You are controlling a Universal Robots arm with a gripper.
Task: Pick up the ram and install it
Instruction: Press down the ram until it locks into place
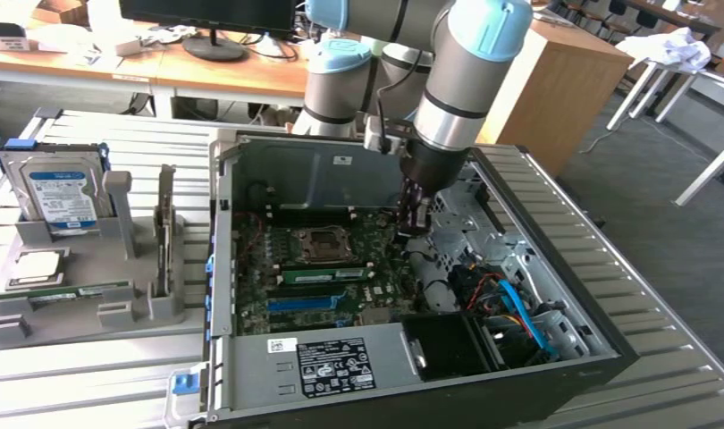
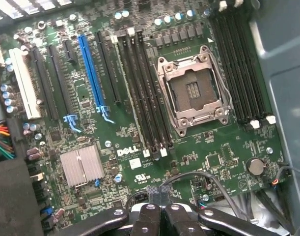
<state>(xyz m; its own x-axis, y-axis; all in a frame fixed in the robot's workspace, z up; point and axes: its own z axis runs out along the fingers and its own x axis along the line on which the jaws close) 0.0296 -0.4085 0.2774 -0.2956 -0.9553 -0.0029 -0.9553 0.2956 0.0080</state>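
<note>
Ram [image 1: 64, 290] stood on edge in the grey tray [image 1: 52, 326] at lower left, well apart from the gripper [image 1: 412, 228], pinched closed and empty over the motherboard [image 2: 115, 142]; light, stiff, fragile, it likely wanted gripping by its long edges.

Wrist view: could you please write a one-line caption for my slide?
Shut gripper above the open computer's motherboard, with the empty processor socket and black memory slots in sight.

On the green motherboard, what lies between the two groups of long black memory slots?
In the wrist view, the square silver processor socket lies between one slot group and the other slot group.
</note>
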